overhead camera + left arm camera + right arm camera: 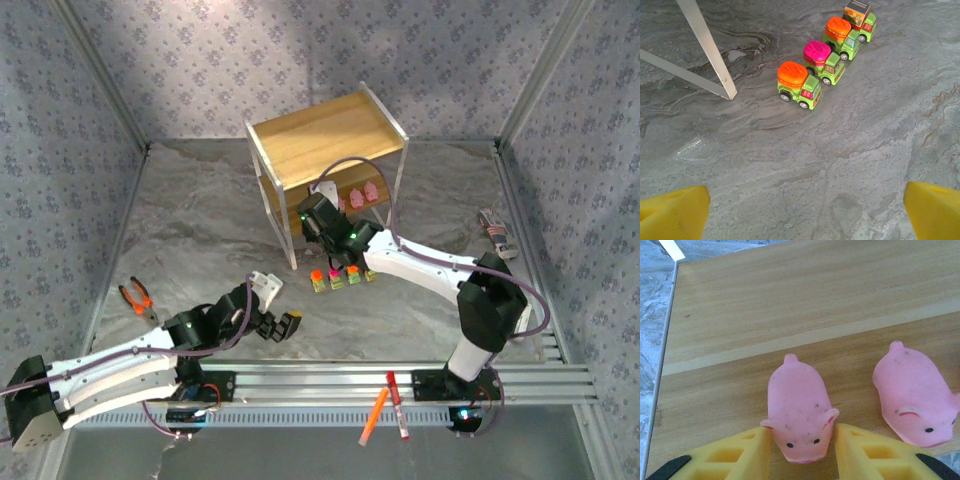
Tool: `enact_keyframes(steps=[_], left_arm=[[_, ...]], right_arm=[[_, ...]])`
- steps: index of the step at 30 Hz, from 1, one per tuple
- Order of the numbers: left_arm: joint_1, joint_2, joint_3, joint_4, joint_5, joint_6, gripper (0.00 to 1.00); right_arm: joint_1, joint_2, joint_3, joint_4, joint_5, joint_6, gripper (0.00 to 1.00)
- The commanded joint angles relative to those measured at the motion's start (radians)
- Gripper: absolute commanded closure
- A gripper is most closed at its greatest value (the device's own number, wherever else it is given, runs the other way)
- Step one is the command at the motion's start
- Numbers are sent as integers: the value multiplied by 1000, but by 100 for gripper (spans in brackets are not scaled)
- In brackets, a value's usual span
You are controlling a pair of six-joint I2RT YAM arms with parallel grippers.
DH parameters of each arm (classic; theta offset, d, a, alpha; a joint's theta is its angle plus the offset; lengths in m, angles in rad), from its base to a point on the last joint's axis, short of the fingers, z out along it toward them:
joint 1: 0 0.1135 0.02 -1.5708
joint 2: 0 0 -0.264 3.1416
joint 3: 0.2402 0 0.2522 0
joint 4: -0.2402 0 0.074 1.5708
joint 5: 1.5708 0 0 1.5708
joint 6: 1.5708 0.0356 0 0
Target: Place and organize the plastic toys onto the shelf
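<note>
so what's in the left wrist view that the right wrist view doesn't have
Left wrist, not right wrist: four trucks in a diagonal row on the table, beside a white shelf leg, with the left gripper wide open and holding nothing. Right wrist, not left wrist: the shelf's wooden board carrying two pink pigs, the right gripper part open around the head of one pig, the second pig free beside it. Shared: yellow fingertips along the bottom edge, and grey marbled table surface.
</note>
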Motion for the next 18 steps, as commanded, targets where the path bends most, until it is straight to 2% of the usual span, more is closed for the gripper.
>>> enact_keyframes(steps=[1,11,14,18], left_arm=[[1,-2,37,-12,1,6,1],[1,-5,38,-11,0,7,1],[1,-3,38,-11,-1,7,1],[1,-4,39,-12,0,7,1]], right_arm=[[6,-34,35,-22,23,-16,60],[11,-44,42,-28,25,-21,59],[14,-49,42,-31,28,-22,54],[18,-63,32,-33,38,-20,53]])
